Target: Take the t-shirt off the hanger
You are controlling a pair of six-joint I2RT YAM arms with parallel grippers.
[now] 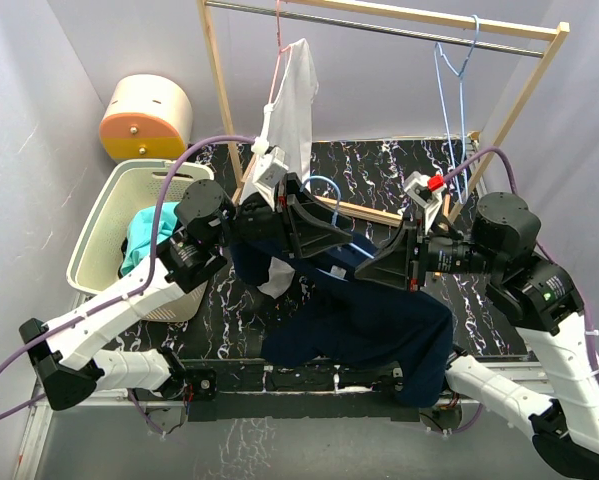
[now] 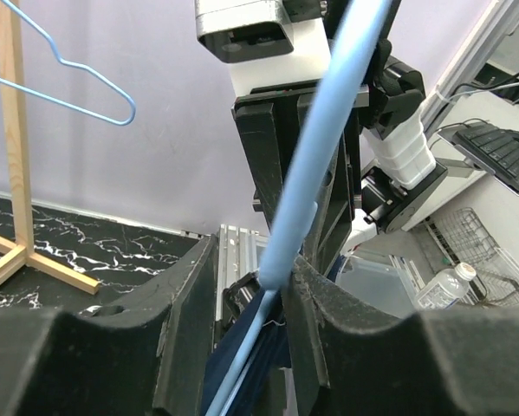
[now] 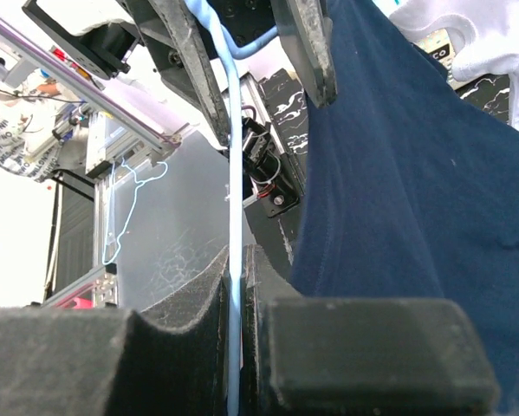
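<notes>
T-shirt (image 1: 374,320), navy, hangs on a pale blue hanger (image 2: 328,130) that runs between both arms in front of the wooden rack (image 1: 222,110). The right end effector (image 3: 237,260) is pinched tight on the hanger's thin wire, its fingers (image 3: 346,347) closed with only the wire between them, and navy cloth falls just beside them on the right of its wrist view. The left end effector (image 2: 250,269) is partly open. Its jaws stand wider than the hanger's thick bar, which passes between them and leans on one finger (image 2: 307,299), with a gap left at the other side. Below that point the bar thins to wire and runs down into the navy cloth. In the top view the two end effectors point at each other, near together, over the black marbled surface (image 1: 379,170). The T-shirt sags below them in a heap before the rack and drapes over the surface's near edge. On the rack's rail, toward its left post, a white garment (image 1: 294,110) hangs from a pink hanger (image 1: 279,40). Toward its right post hangs a bare blue wire hanger (image 1: 457,80). Left of the rack stands a cream laundry basket (image 1: 99,230) with teal cloth (image 1: 144,235) inside. A round cream and orange container (image 1: 144,118) sits behind the basket.
</notes>
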